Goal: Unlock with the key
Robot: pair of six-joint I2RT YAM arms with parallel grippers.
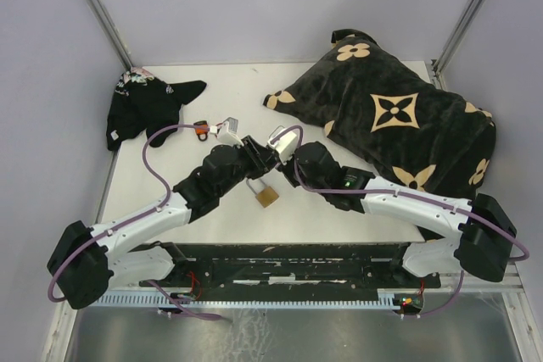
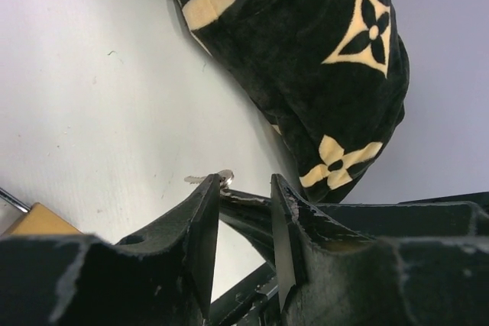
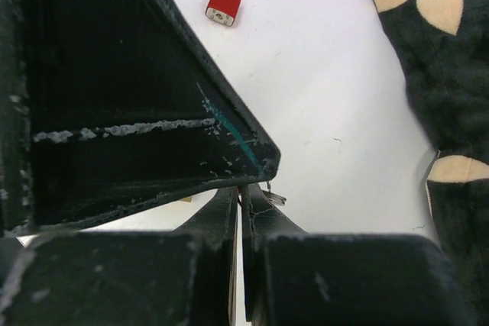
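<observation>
Brass padlock (image 1: 266, 195), smooth and hard, lies flat on the white table (image 1: 229, 91) just below both grippers. The right gripper (image 3: 243, 193) is pressed shut, apparently pinching the thin silver key (image 2: 205, 179) by its head. The left gripper (image 2: 244, 188) stands partway apart, straddling the right fingertips. If a handover is intended, the left should clamp the flat head only, leaving the blade free.

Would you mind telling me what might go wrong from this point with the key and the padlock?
The right gripper pinches the key only at its tips, while the left gripper straddles them; a nudge may knock it loose. The brass padlock lies unheld on the table, so it could slide when the key pushes in.
</observation>
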